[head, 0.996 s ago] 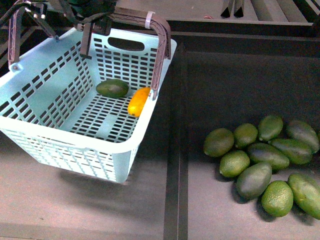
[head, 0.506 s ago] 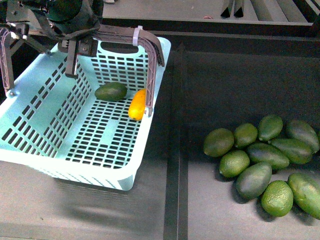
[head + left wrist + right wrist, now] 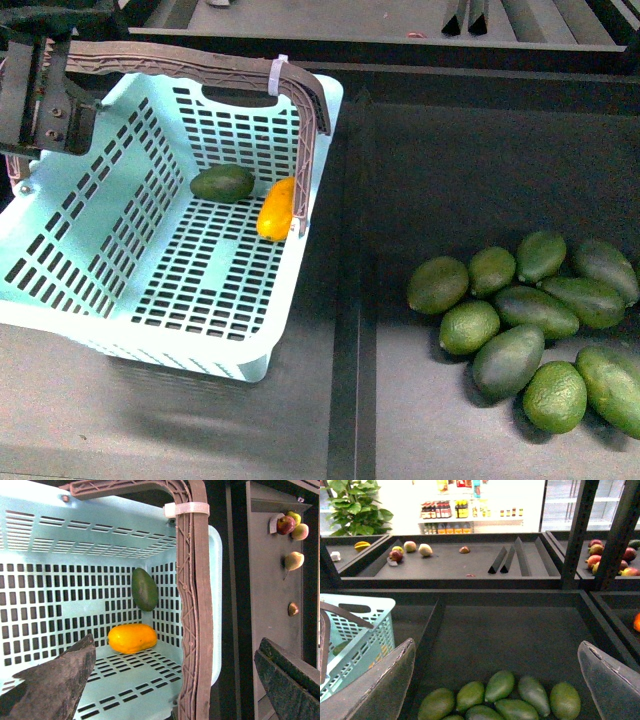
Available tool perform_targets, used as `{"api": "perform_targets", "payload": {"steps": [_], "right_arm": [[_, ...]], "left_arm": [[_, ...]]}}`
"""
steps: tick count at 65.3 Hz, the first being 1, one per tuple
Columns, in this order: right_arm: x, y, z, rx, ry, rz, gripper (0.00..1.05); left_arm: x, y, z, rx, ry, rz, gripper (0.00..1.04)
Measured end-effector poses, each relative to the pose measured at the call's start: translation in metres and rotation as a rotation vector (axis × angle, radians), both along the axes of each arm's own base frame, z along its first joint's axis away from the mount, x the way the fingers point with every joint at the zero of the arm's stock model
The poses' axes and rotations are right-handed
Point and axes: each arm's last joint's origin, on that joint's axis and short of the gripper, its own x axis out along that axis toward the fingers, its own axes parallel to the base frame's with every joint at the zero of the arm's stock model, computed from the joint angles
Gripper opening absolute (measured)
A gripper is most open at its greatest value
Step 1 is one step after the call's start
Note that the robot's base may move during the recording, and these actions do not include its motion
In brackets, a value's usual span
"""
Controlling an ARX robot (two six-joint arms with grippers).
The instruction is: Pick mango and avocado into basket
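Dark, rough-textured wedge fingers (image 3: 55, 680); black screwed bracket (image 3: 45, 100)

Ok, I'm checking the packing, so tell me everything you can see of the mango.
The mango is oblong, smooth-skinned and all yellow with an orange tinge, unmarked as far as shows. It lies on its side on the slotted floor of the teal basket, in the far corner below the brown handle. The dark green avocado lies just beside it. No claw holds it.

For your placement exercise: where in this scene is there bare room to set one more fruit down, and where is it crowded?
Free: the basket floor nearer the camera than the avocado and mango, and the dark shelf between basket and loose avocados. Crowded: that pile and the basket's far corner.
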Motion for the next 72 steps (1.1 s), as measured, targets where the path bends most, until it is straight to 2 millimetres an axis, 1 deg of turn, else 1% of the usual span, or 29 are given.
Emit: {"api": "perform_targets", "payload": {"steps": [5, 11, 14, 21, 28, 29, 31, 33, 35, 36, 37, 38, 40, 41, 42, 43, 45, 48, 49, 55, 57, 72], "right_arm": [[0.000, 0.000, 0.000, 0.000, 0.000, 0.000, 0.96], [0.000, 0.000, 0.000, 0.000, 0.000, 0.000, 0.96], [0.000, 0.000, 0.000, 0.000, 0.000, 0.000, 0.96], [0.000, 0.000, 0.000, 0.000, 0.000, 0.000, 0.96], [0.000, 0.000, 0.000, 0.000, 0.000, 0.000, 0.96], [0.000, 0.000, 0.000, 0.000, 0.000, 0.000, 0.96], [0.000, 0.000, 0.000, 0.000, 0.000, 0.001, 0.96], [0.000, 0.000, 0.000, 0.000, 0.000, 0.000, 0.96], [0.000, 0.000, 0.000, 0.000, 0.000, -0.001, 0.96], [0.000, 0.000, 0.000, 0.000, 0.000, -0.001, 0.96], [0.000, 0.000, 0.000, 0.000, -0.001, -0.001, 0.96], [0.000, 0.000, 0.000, 0.000, -0.001, -0.001, 0.96], [0.000, 0.000, 0.000, 0.000, 0.000, 0.000, 0.96], [0.000, 0.000, 0.000, 0.000, 0.000, 0.000, 0.96], [0.000, 0.000, 0.000, 0.000, 0.000, 0.000, 0.96], [0.000, 0.000, 0.000, 0.000, 0.000, 0.000, 0.96], [0.000, 0.000, 0.000, 0.000, 0.000, 0.000, 0.96], [0.000, 0.000, 0.000, 0.000, 0.000, 0.000, 0.96], [0.000, 0.000, 0.000, 0.000, 0.000, 0.000, 0.96], [0.000, 0.000, 0.000, 0.000, 0.000, 0.000, 0.96], [0.000, 0.000, 0.000, 0.000, 0.000, 0.000, 0.96], [0.000, 0.000, 0.000, 0.000, 0.000, 0.000, 0.96]], "left_arm": [[-0.016, 0.000, 0.009, 0.021, 0.057, 0.022, 0.96], [-0.033, 0.001, 0.012, 0.057, 0.156, 0.067, 0.96], [-0.038, 0.000, 0.015, 0.068, 0.194, 0.079, 0.96], [-0.041, -0.002, 0.020, 0.058, 0.194, 0.092, 0.96], [-0.041, -0.003, 0.020, 0.050, 0.189, 0.098, 0.96], [-0.040, -0.003, 0.019, 0.044, 0.174, 0.064, 0.95], [-0.041, 0.001, 0.012, 0.023, 0.103, -0.092, 0.88], [-0.045, 0.007, 0.005, 0.023, 0.042, -0.203, 0.83], [-0.059, 0.022, -0.012, 0.182, -0.083, -0.434, 0.72], [-0.063, 0.027, -0.016, 0.276, -0.124, -0.515, 0.68], [-0.069, 0.035, -0.021, 0.368, -0.207, -0.573, 0.63], [-0.071, 0.037, -0.021, 0.428, -0.229, -0.610, 0.61], [-0.078, 0.046, -0.019, 0.586, -0.351, -0.661, 0.54], [-0.081, 0.050, -0.015, 0.644, -0.424, -0.658, 0.51], [-0.084, 0.054, -0.011, 0.738, -0.474, -0.667, 0.47], [-0.086, 0.056, -0.008, 0.757, -0.499, -0.659, 0.45], [-0.092, 0.063, 0.000, 0.894, -0.544, -0.665, 0.38], [-0.103, 0.073, 0.003, 1.011, -0.549, -0.677, 0.27], [-0.104, 0.074, 0.002, 1.018, -0.549, -0.679, 0.26], [-0.122, 0.087, -0.014, 1.107, -0.489, -0.741, 0.04], [-0.125, 0.090, -0.015, 1.114, -0.484, -0.742, 0.02], [-0.156, 0.111, -0.026, 1.146, -0.469, -0.749, 0.02]]}}
